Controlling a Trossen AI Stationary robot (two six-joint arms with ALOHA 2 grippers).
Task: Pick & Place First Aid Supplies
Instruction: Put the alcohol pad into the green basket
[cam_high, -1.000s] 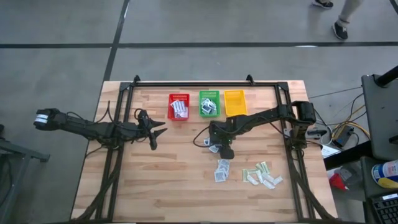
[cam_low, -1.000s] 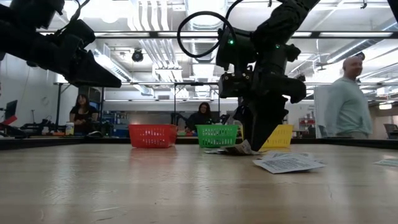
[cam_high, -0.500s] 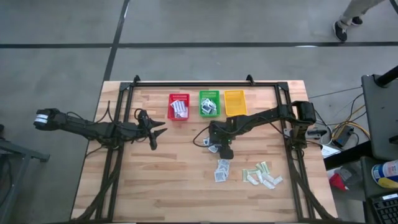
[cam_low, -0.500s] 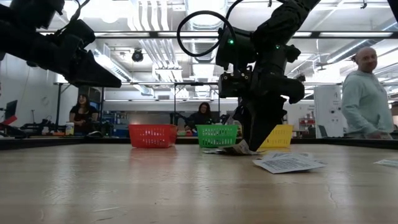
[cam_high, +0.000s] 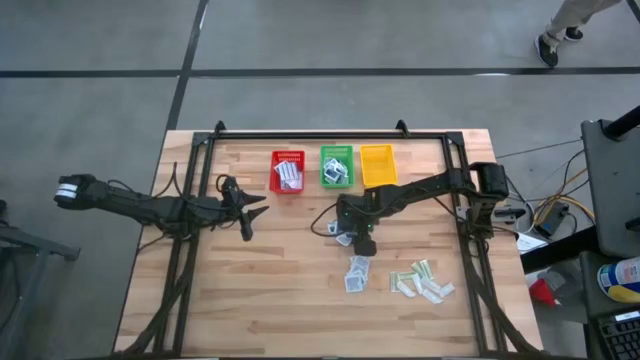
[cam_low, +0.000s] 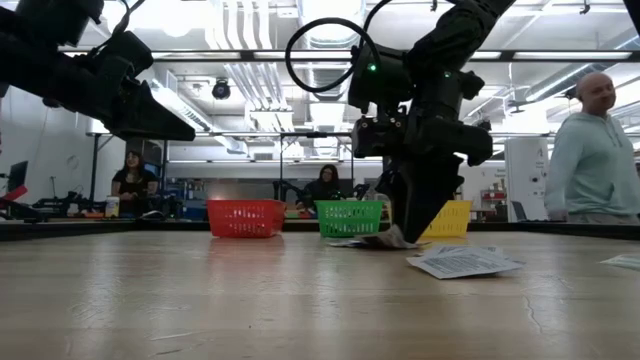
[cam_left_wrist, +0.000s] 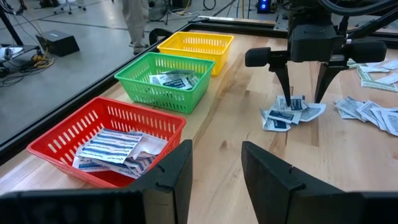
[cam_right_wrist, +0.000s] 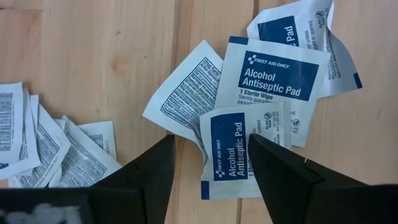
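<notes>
**Open claw poised over antiseptic pads**

A small heap of alcohol pad packets (cam_right_wrist: 239, 155) lies mid-table, the right gripper (cam_high: 361, 243) directly above it, fingers spread on either side of one packet and holding nothing. More packets (cam_high: 357, 274) and pale strips (cam_high: 422, 281) are scattered nearby. Behind stand the red basket (cam_high: 287, 171), green basket (cam_high: 336, 165) and yellow basket (cam_high: 378, 165). The left gripper (cam_high: 250, 208) hovers apart, open and empty.

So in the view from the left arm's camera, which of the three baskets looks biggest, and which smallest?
1. Red basket, largest.
2. Green basket.
3. Yellow basket, smallest.

That order simply follows nearness to the camera. From overhead the three look about the same size, so the difference is likely perspective, not real.
</notes>
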